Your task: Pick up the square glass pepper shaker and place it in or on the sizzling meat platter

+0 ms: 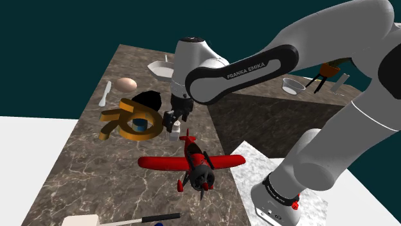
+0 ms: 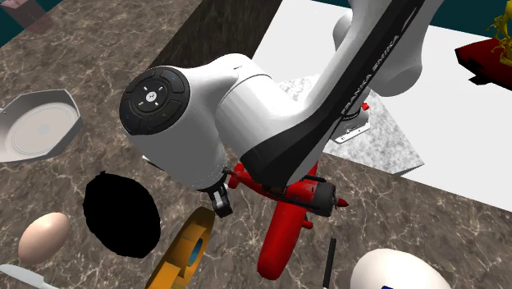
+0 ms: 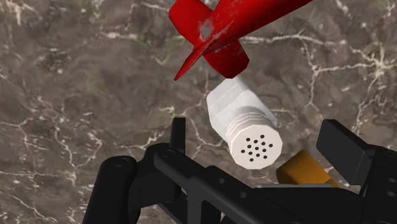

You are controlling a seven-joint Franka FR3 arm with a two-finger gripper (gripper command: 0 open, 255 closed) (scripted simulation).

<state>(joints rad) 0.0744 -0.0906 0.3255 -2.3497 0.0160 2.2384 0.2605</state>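
Note:
The pepper shaker (image 3: 245, 121) is a small white square-bodied bottle with a holed cap, standing upright on the marble table beside the red toy plane's tail. My gripper (image 3: 261, 143) hangs just above it, open. The shaker's cap sits between the fingers (image 3: 178, 133), which do not touch it. In the shoulder view the gripper (image 1: 172, 120) is right over the shaker (image 1: 175, 133). The meat platter (image 1: 149, 99) is a flat black oval a little farther back on the table, also seen as the platter (image 2: 121, 215) beside the gripper (image 2: 220, 199).
A red toy plane (image 1: 196, 164) lies just in front of the shaker. An orange-gold ring-shaped ornament (image 1: 132, 121) stands close to the shaker and the platter. An egg (image 1: 126, 84), a white spoon (image 1: 105, 93) and a white dish (image 1: 160, 67) lie farther back.

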